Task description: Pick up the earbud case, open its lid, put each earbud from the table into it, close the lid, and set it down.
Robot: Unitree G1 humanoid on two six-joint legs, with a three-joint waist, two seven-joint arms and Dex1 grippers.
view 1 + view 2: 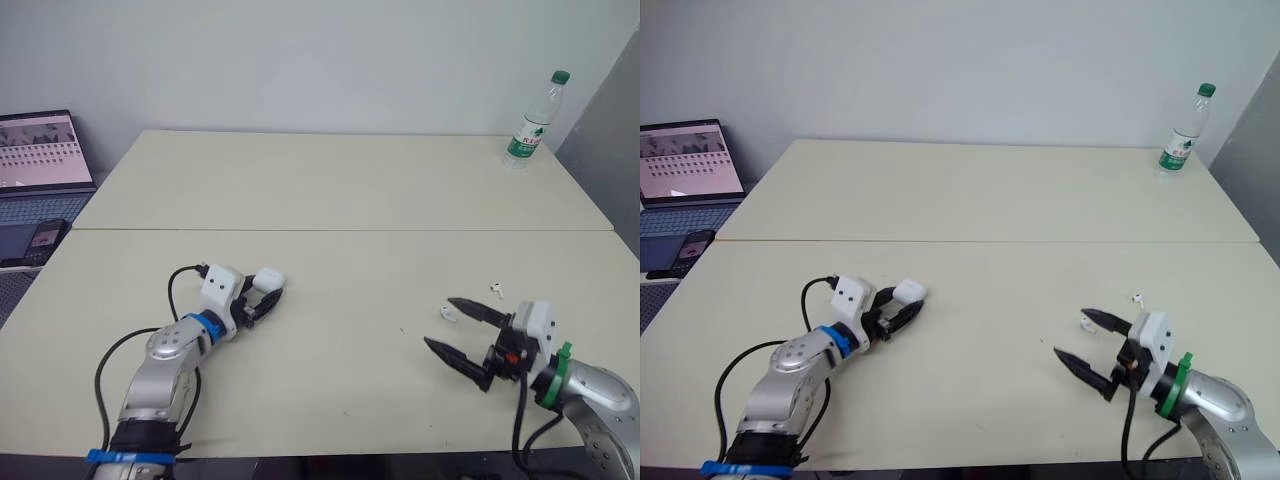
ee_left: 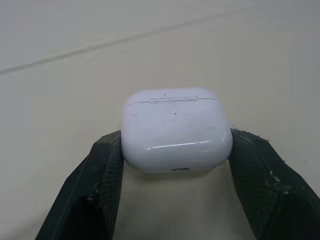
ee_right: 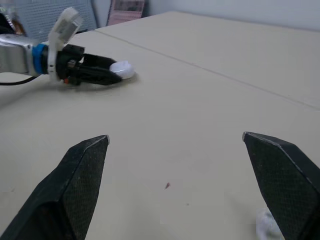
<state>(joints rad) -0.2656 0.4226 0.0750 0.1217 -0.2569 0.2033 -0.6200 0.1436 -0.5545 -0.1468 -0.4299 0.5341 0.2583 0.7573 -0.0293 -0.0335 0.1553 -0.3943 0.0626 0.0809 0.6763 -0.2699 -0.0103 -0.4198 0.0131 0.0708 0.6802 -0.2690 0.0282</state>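
A white earbud case (image 2: 177, 132) with its lid closed sits between the two black fingers (image 2: 102, 172) of my left gripper (image 1: 264, 296), which is shut on it, low over the table's left front. On the right my right gripper (image 1: 440, 322) stands open, wide apart, pointing left. One white earbud (image 1: 447, 312) lies on the table just beside its far fingertip, inside the open span. A second earbud (image 1: 496, 290) lies a little farther back and to the right. In the right wrist view the case (image 3: 122, 69) and left gripper (image 3: 100, 72) show across the table.
A clear water bottle (image 1: 533, 125) with a green cap stands at the far right corner. A laptop (image 1: 40, 165) and a phone (image 1: 45, 236) sit off the table's left edge. A seam (image 1: 340, 230) joins the two cream tables.
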